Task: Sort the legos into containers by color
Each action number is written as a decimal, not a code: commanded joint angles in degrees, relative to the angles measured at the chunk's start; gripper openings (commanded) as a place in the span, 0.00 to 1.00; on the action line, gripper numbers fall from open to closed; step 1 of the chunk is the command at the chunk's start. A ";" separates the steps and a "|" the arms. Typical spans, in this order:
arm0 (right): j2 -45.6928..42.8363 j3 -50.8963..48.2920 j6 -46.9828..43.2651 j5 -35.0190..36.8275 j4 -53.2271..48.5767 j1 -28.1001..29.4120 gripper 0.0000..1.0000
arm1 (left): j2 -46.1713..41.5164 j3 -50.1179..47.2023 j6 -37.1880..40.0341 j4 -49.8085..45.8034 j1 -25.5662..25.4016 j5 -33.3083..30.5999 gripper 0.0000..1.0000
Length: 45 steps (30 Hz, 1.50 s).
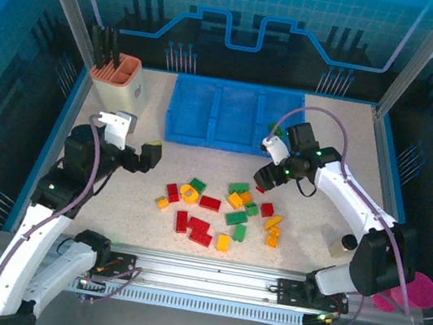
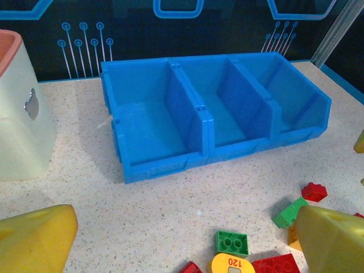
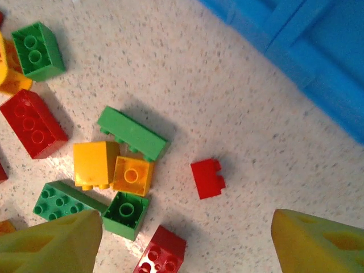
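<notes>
Three compartments side by side in the blue tray (image 1: 216, 113), at the far side of the table (image 1: 126, 214). Left wrist view looks straight into all three, though the right one's floor is partly hidden; top view shows a green brick in that one (right arm (image 1: 344, 191) covers the tray's right front corner there).

Legos (image 1: 217, 208) lie loose on the table on the near side of the tray, with red, green and yellow-orange mixed and none touching the tray.

Right wrist view shows stud detail the top view can't: one small red brick (image 3: 207, 178) lies apart from the cluster, between it and the tray wall. Right gripper (image 3: 185, 244) hangs over that edge of the pile, jaws spread wide, nothing between them.

Left gripper (image 2: 182, 242) sits off the tray's left front corner, fingers likewise parted and bare. Yellow ring piece (image 2: 230, 263) marked 120 sits among the bricks, readable from the left wrist.

Beige cup (image 1: 118, 79) with orange rim stands just left of the tray. Pink cup (image 1: 418, 292) is well off to the tray's near right.
</notes>
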 commanded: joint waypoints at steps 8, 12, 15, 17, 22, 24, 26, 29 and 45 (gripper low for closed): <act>7.64 0.28 -1.65 4.32 -0.29 0.90 0.84 | -0.55 -2.08 -1.84 0.79 -0.56 1.61 0.99; 11.44 1.34 -2.60 8.74 0.60 1.98 0.80 | -0.21 -2.34 -1.84 0.97 -0.56 1.49 0.99; 13.65 1.89 -2.67 9.77 1.54 2.32 0.77 | 0.15 -2.39 -1.76 1.10 -0.56 1.45 0.99; 14.92 2.27 -2.80 9.98 2.10 2.33 0.75 | 0.41 -2.52 -1.79 1.23 -0.56 1.53 0.99; 18.37 3.04 -3.39 10.75 2.40 2.84 0.70 | 0.97 -2.84 -1.88 1.67 -0.56 -0.56 0.99; 19.32 3.08 -3.59 10.99 2.85 2.98 0.66 | 1.91 -2.34 -3.07 1.14 -0.56 -3.70 0.99; 19.88 3.12 -3.55 10.44 3.41 2.94 0.63 | 2.69 -1.96 -3.19 0.87 -0.56 -3.83 0.99; 21.19 3.46 -3.68 9.60 3.36 2.94 0.58 | 1.90 -2.87 -3.28 2.44 -0.56 -2.61 0.99; 25.32 7.70 -3.12 7.98 0.15 2.98 0.27 | -1.37 -8.33 -5.70 8.57 -0.56 -9.30 0.99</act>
